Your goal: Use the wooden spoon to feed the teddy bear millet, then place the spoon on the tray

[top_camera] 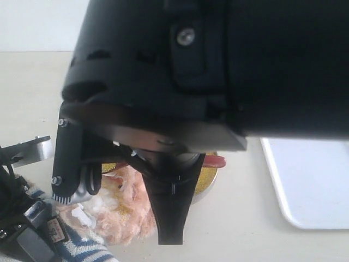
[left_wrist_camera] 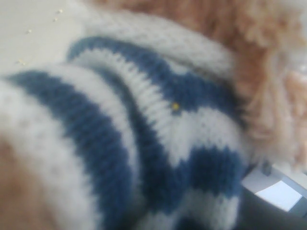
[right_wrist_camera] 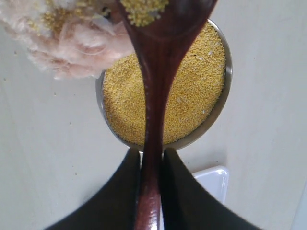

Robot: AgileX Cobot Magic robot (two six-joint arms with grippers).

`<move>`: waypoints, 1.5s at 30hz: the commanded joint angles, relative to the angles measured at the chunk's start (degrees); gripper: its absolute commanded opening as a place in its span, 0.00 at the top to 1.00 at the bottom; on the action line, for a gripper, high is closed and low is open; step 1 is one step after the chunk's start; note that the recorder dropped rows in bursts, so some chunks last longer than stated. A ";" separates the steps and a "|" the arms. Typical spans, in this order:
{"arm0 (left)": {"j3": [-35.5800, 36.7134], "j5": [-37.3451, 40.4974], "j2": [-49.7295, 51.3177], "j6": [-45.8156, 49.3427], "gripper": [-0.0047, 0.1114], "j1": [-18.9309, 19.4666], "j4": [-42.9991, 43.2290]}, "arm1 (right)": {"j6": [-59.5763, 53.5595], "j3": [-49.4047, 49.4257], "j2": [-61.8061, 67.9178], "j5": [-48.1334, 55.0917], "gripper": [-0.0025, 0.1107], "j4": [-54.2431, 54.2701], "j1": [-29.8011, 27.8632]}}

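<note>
My right gripper point(right_wrist_camera: 152, 153) is shut on the handle of the dark wooden spoon point(right_wrist_camera: 156, 86). The spoon's bowl carries some millet point(right_wrist_camera: 143, 9) and reaches the teddy bear's fluffy fur point(right_wrist_camera: 72, 43), where yellow grains stick. Under the spoon stands the round metal bowl point(right_wrist_camera: 221, 103), full of millet point(right_wrist_camera: 192, 91). In the exterior view the right arm blocks most of the scene; its fingers point(top_camera: 172, 218) hang beside the teddy bear point(top_camera: 125, 213). The bear's blue-and-white striped shirt point(left_wrist_camera: 158, 143) fills the left wrist view, bunched where the left gripper's jaws sit. The white tray point(top_camera: 311, 185) lies at the right.
The left arm's black and metal parts point(top_camera: 24, 218) sit at the lower left against the bear's shirt. Loose millet grains point(left_wrist_camera: 21, 61) dot the pale table. A corner of the tray point(right_wrist_camera: 213, 179) shows just behind the right gripper's fingers.
</note>
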 commanded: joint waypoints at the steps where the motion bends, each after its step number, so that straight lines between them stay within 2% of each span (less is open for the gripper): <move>1: -0.26 0.45 -0.07 1.36 0.93 -0.18 -2.07 | -0.92 -0.30 -0.59 -0.35 0.98 -0.44 0.07; 9: -0.26 0.45 -0.07 1.51 0.93 -0.18 -2.06 | -0.33 -0.30 -0.47 -0.78 0.98 -3.36 2.86; 40: 1.07 0.45 -0.07 2.18 0.93 -0.18 -6.21 | 0.49 -0.30 -0.34 -1.87 0.98 -6.63 1.71; 45: 1.07 0.45 -2.58 2.07 0.93 -0.18 -6.62 | 0.49 -0.30 -0.34 -1.88 0.98 -7.08 1.71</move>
